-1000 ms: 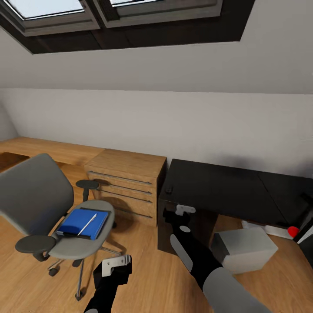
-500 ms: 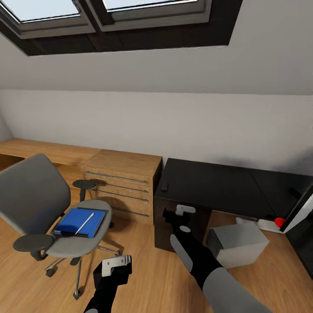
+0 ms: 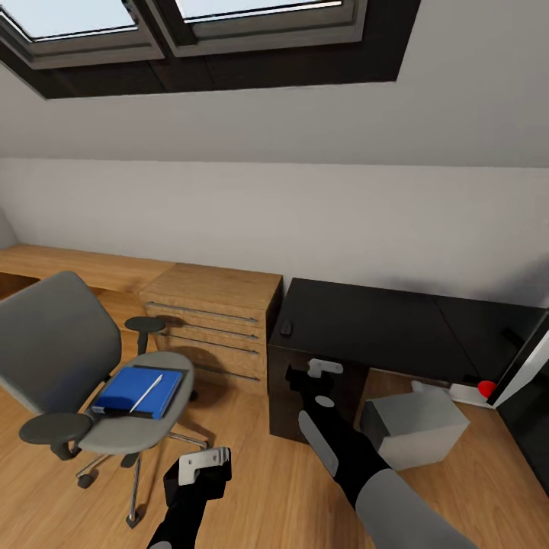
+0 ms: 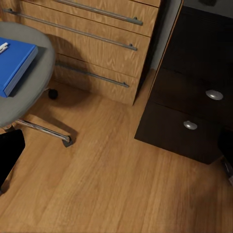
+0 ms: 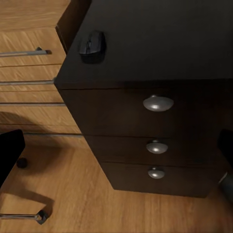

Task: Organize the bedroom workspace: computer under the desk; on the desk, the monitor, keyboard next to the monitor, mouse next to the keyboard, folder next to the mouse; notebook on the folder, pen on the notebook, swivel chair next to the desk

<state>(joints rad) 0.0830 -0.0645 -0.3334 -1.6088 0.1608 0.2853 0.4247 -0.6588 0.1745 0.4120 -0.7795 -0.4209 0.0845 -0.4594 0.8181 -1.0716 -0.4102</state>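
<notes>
Open wood floor (image 3: pixel 252 473) lies between the swivel chair (image 3: pixel 69 358) and the desk (image 3: pixel 396 324): passable. The wooden cabinet (image 3: pixel 217 324) stands beside the desk's drawer end, with a narrow gap. Desk top is mostly bare; only the mouse (image 3: pixel 287 329) sits near its cabinet-side edge. The computer (image 3: pixel 412 427) blocks part of the space beneath. The chair's armrests (image 3: pixel 53 428) flank the folder (image 3: pixel 137 391).

Attic home office under a sloped ceiling with skylights (image 3: pixel 191 23). Ahead of the arms stand a black desk (image 3: pixel 381 320), wooden drawer cabinet (image 3: pixel 213 320) and swivel chair (image 3: pixel 69 358) on wood flooring (image 3: pixel 252 488).
</notes>
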